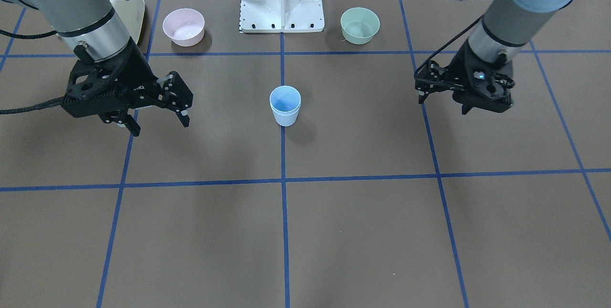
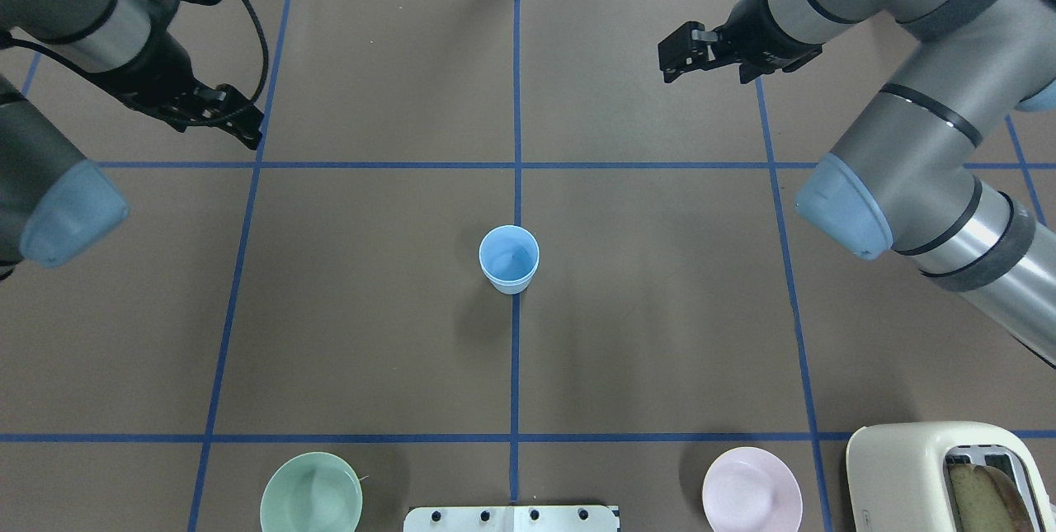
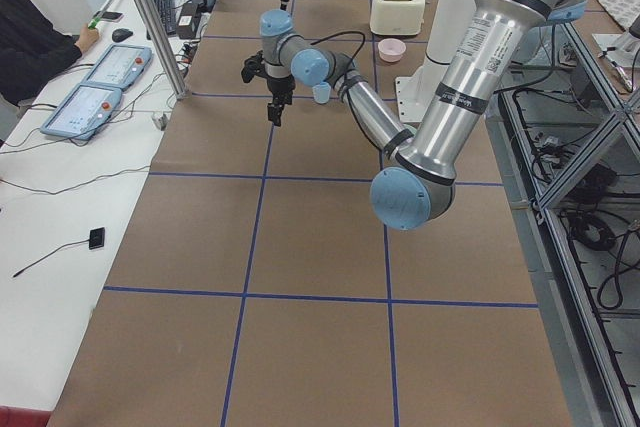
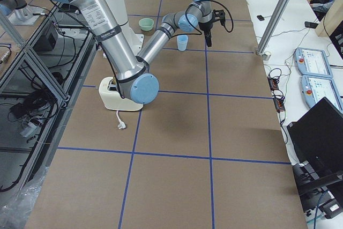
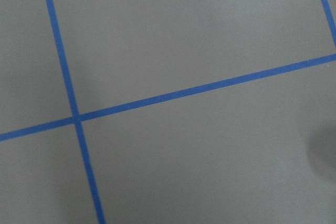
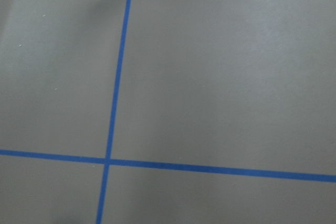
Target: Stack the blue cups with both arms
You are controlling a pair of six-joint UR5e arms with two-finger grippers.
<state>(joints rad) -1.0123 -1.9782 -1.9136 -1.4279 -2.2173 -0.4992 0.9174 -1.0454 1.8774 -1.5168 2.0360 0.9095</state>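
Observation:
Two pale blue cups (image 1: 285,105) stand nested, one inside the other, upright at the table's middle on the blue centre line; the pair also shows in the overhead view (image 2: 509,260). My right gripper (image 1: 161,127) hangs open and empty above the table, well off to the cups' side, and also shows in the overhead view (image 2: 704,77). My left gripper (image 1: 442,105) is open and empty on the opposite side, about as far from the cups, and shows in the overhead view too (image 2: 219,132). Both wrist views show brown table and blue tape lines, the right one also the table's edge.
A pink bowl (image 1: 184,26) and a mint-green bowl (image 1: 360,25) stand either side of the white base stand (image 1: 281,0). A cream toaster (image 2: 949,474) holding bread sits by the robot's right. A person sits at the far side desk (image 3: 30,42).

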